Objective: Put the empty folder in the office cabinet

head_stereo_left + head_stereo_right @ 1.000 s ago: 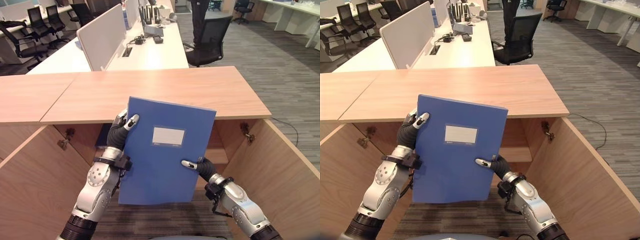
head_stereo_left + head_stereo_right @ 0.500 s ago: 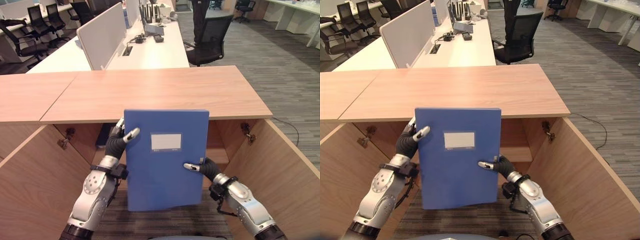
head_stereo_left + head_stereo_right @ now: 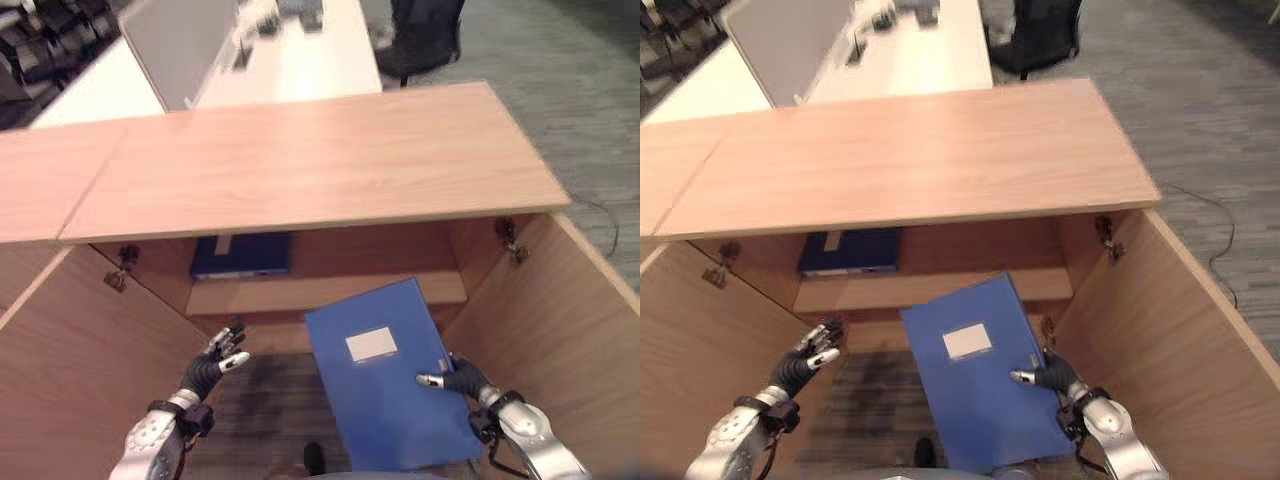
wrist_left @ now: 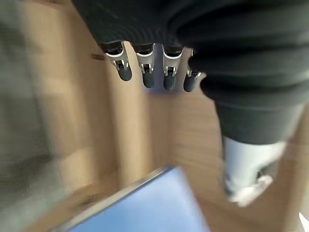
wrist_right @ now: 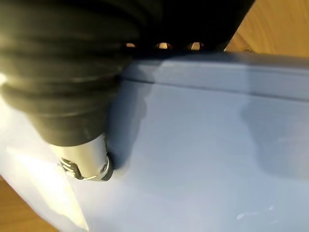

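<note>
Right hand (image 3: 462,378) pinching the blue folder (image 3: 385,375) at its edge before the open cabinet (image 3: 300,170), left hand (image 3: 212,362) apart, fingers relaxed, holding nothing

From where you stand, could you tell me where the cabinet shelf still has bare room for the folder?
The shelf is bare from the dark blue folder lying at its left end to the right wall. The blue folder, pinched in the right hand, hangs before that stretch. The left hand is open, apart.

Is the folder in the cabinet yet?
Not yet: the folder is tilted before the open cabinet, pinched by the right hand.
</note>
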Controlling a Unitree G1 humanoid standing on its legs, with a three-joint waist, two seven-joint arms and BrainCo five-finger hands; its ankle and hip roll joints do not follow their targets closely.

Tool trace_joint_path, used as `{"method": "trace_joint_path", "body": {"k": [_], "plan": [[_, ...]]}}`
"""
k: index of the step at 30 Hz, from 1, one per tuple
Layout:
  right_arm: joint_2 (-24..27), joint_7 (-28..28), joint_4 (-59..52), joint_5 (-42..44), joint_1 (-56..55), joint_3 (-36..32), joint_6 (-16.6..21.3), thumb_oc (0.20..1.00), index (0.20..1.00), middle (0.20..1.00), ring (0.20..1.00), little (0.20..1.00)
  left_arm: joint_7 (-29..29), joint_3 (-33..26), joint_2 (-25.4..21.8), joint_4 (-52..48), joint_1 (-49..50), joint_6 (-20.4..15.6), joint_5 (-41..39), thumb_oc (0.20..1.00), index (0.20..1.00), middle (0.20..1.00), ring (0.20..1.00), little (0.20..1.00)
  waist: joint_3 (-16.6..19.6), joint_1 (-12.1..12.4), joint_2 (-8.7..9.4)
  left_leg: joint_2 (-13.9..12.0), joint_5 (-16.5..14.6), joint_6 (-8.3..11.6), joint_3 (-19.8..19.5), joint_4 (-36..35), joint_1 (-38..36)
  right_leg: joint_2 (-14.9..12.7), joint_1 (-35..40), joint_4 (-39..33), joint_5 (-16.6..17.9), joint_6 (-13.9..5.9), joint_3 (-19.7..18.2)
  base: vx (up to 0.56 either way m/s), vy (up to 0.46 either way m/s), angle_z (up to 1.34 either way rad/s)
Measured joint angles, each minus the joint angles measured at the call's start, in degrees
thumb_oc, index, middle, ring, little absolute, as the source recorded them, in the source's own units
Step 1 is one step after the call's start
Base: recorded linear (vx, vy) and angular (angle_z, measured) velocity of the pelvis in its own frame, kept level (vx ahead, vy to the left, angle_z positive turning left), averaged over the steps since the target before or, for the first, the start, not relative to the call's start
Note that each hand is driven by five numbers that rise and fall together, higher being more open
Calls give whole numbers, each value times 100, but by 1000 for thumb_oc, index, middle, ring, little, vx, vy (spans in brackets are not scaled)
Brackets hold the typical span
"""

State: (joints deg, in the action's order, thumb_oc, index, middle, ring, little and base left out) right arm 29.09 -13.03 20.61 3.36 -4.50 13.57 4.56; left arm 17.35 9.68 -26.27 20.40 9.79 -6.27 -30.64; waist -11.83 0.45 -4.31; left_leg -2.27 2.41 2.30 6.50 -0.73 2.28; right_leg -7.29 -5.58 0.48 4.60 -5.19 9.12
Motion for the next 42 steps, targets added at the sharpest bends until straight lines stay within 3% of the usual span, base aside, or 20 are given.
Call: {"method": "trace_joint_path", "body": {"k": [1,3,7,10,14,17,19,21,25,27,32,39,42], "plan": [[-80,40,165,2,295,88,32,200,200,200,200,200,-13,190,63,205,-195,-6,27,1000,1000,1000,1000,1000,-304,8,-2,-12,0,0,-19,203,240,-7,-245,222,-4,5,-9,-199,-38,6],[-190,157,467,8,675,225,69,200,200,200,200,200,-68,315,280,577,-447,-7,69,1000,1000,1000,1000,1000,-582,13,2,-17,1,4,-62,379,526,-43,-568,526,-92,67,-8,-184,-47,11],[-469,416,946,21,1183,270,136,200,200,200,200,200,-273,504,828,1563,-982,-1,89,1000,1000,1000,1000,1000,-929,35,-27,-27,89,51,-212,376,1020,-105,-1148,925,-195,122,101,-122,-33,20],[-626,602,1157,458,1400,405,141,200,200,200,200,200,-404,623,818,1611,-1094,7,246,1000,1000,1000,1000,1000,-1041,18,-46,-72,109,77,-187,427,1311,-101,-1555,1231,-278,228,77,-149,-21,0],[-842,825,1568,893,1970,528,229,200,200,200,200,200,-566,746,834,2064,-1621,-117,246,1000,1000,1000,1000,1000,-1238,10,-108,-135,42,121,-226,1100,2103,-147,-2386,2045,-560,328,72,-134,-37,7],[-928,919,1566,1207,2499,441,239,200,200,200,200,200,-689,810,900,2745,-2042,-110,318,1000,1000,1000,1000,1000,-1643,38,-199,-205,-158,204,-349,1832,2759,-164,-2940,2714,-792,457,118,-94,-59,16],[-986,965,1521,1789,2567,373,287,200,200,200,200,200,-778,756,989,3077,-2080,-97,470,1000,1000,1000,1000,1000,-1664,93,-184,-244,-269,273,-441,2098,2986,-173,-3183,3031,-971,545,152,-35,-45,12],[-960,1015,1150,1838,2522,348,293,200,200,200,200,200,-781,597,1053,3132,-2067,-109,511,1000,1000,1000,1000,1000,-1661,138,-180,-307,-273,272,-449,2084,3031,-107,-3191,3004,-987,560,159,-10,-18,-2],[-1072,1095,201,2348,2506,323,667,200,200,200,200,200,-841,553,1043,3063,-2059,-117,522,1000,1000,1000,1000,1000,-1628,75,-160,-384,-267,277,-478,2111,3148,-69,-3269,3039,-1013,586,259,-46,-22,7],[-1341,1225,249,2705,2785,223,787,200,200,200,200,200,-942,550,1036,3061,-2095,-118,524,1000,1000,1000,1000,1000,-1518,99,-141,-388,-297,321,-522,2378,3490,-104,-3604,3288,-1073,616,267,-68,-2,7],[-1420,1340,255,2708,2937,171,879,200,200,200,200,200,-1048,547,1004,3056,-2137,-131,650,1000,1000,1000,1000,1000,-1358,183,-129,-414,-610,307,-538,3250,4266,-180,-4284,3933,-1272,666,209,-41,11,-1],[-1693,1832,171,3211,3027,-114,961,200,200,200,200,200,-1223,553,1009,3109,-2122,-124,745,1000,1000,1000,1000,1000,-1329,175,-135,-419,-645,328,-582,3265,4263,-155,-4253,3915,-1275,653,214,1,-2,0],[-1842,2179,166,3385,3595,-300,1236,200,200,200,200,200,-1336,611,1011,3109,-2108,-118,742,1000,1000,1000,1000,1000,-1031,233,-129,-420,-641,332,-617,3170,4313,-122,-4286,3848,-1269,645,222,13,-16,10]]}}
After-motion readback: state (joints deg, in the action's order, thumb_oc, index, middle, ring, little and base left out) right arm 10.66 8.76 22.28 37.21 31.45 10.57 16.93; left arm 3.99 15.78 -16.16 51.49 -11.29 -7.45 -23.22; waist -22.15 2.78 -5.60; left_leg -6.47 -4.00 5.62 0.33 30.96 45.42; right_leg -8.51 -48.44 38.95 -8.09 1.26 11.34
